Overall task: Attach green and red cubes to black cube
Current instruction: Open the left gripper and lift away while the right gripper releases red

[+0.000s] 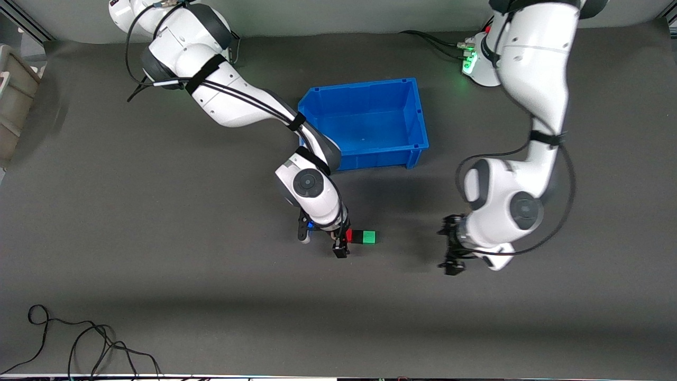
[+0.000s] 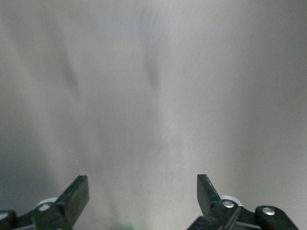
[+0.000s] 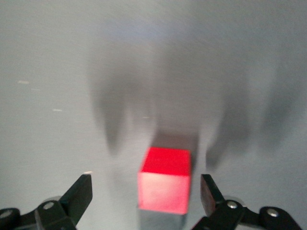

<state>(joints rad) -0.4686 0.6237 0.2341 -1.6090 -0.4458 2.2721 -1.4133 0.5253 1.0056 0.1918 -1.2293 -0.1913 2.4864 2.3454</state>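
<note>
The red cube [image 1: 348,235], the black cube [image 1: 357,236] and the green cube [image 1: 369,237] lie in one touching row on the table, black in the middle, nearer to the front camera than the blue bin. My right gripper [image 1: 342,241] is down at the red end of the row, open, with the red cube [image 3: 164,179] between its fingers [image 3: 79,194], untouched by them. In the right wrist view [image 3: 145,188] part of the black cube shows just below the red one and the green cube is not in view. My left gripper [image 1: 448,248] is open and empty over bare table toward the left arm's end; its wrist view [image 2: 143,191] shows mat and a sliver of the green cube at the bottom edge.
A large blue bin [image 1: 370,124] stands empty farther from the front camera than the cubes. A grey box [image 1: 13,100] sits at the table's edge at the right arm's end. Loose black cable [image 1: 79,344] lies near the front edge.
</note>
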